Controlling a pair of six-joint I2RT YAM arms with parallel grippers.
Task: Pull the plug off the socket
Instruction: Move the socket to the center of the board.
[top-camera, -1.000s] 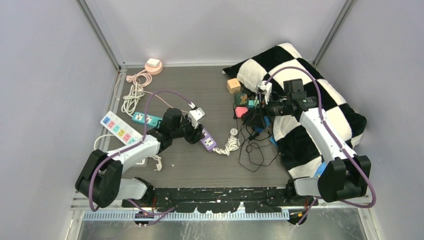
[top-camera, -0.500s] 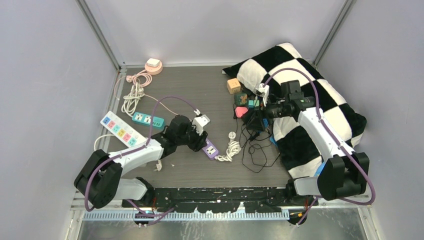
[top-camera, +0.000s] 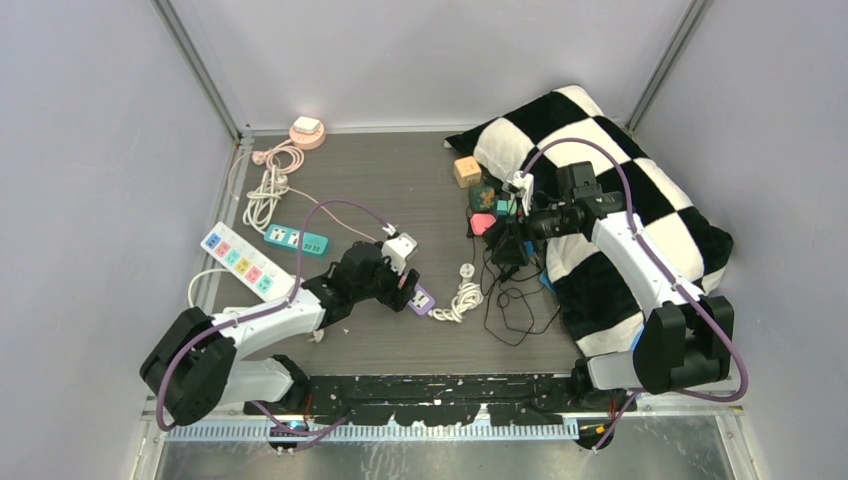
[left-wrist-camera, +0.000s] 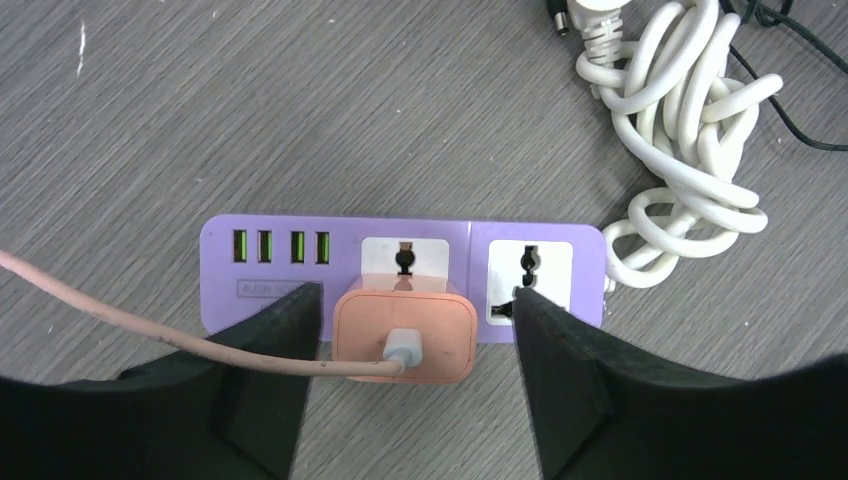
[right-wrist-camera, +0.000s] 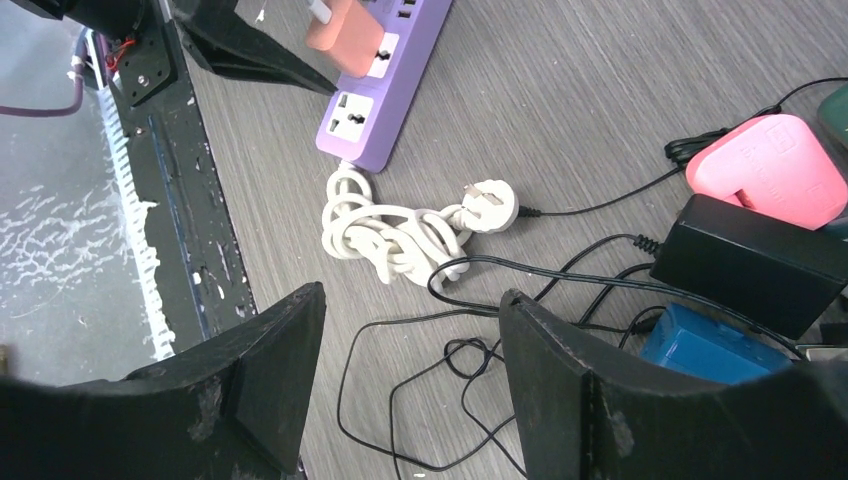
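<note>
Left tool (left-wrist-camera: 415, 294) released, straddling orange plug (left-wrist-camera: 405, 335) in purple socket strip (left-wrist-camera: 290, 250); seemingly no contact.

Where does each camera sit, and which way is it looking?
Top external: high behind the arms, looking down on the grey table; left arm and right arm both show.
Left wrist: looks straight down at the purple power strip and orange-pink plug; the open left gripper straddles the plug.
Right wrist: looks down and across at the white coiled cable and black adapter box; the open right gripper shows.
Shared: both wrist views show strip, plug and cable.
</note>
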